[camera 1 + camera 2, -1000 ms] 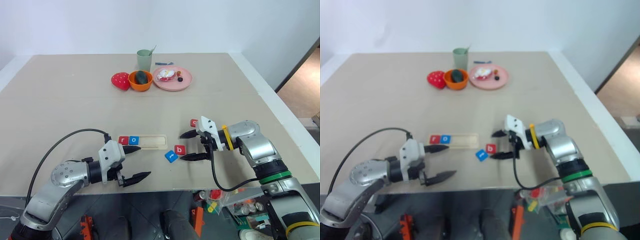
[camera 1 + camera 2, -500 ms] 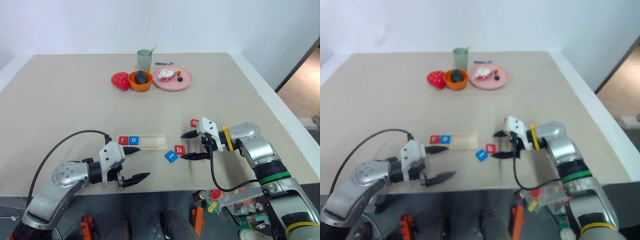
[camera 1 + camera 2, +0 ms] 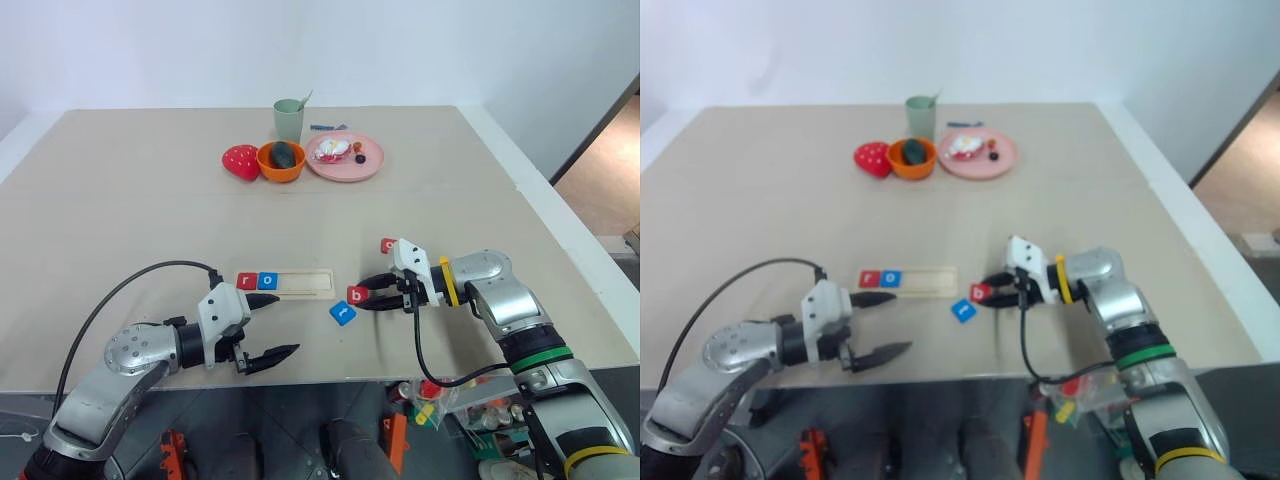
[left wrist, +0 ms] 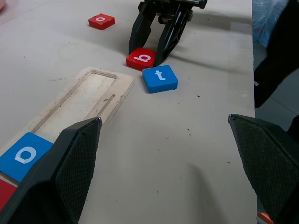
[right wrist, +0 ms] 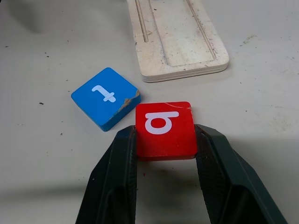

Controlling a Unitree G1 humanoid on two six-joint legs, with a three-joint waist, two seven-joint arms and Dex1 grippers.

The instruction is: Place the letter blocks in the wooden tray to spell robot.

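The wooden tray (image 3: 308,285) lies near the table's front with a red r block (image 3: 247,281) and a blue o block (image 3: 267,281) at its left end. Just right of the tray, my right gripper (image 3: 371,297) is shut on the red b block (image 5: 164,128), one finger on each side, with the block resting on the table. The blue t block (image 5: 105,98) lies tilted beside it, touching its corner. A red o block (image 3: 388,245) sits a little farther back. My left gripper (image 3: 285,325) hovers open and holds nothing, in front of the tray's left end.
At the back of the table stand a red strawberry toy (image 3: 240,161), an orange bowl (image 3: 281,161), a green cup (image 3: 289,120) and a pink plate (image 3: 345,157) with small items. The table's front edge runs just below both grippers.
My right gripper's fingers have closed from wide open onto the red b block. The left arm has stayed still.
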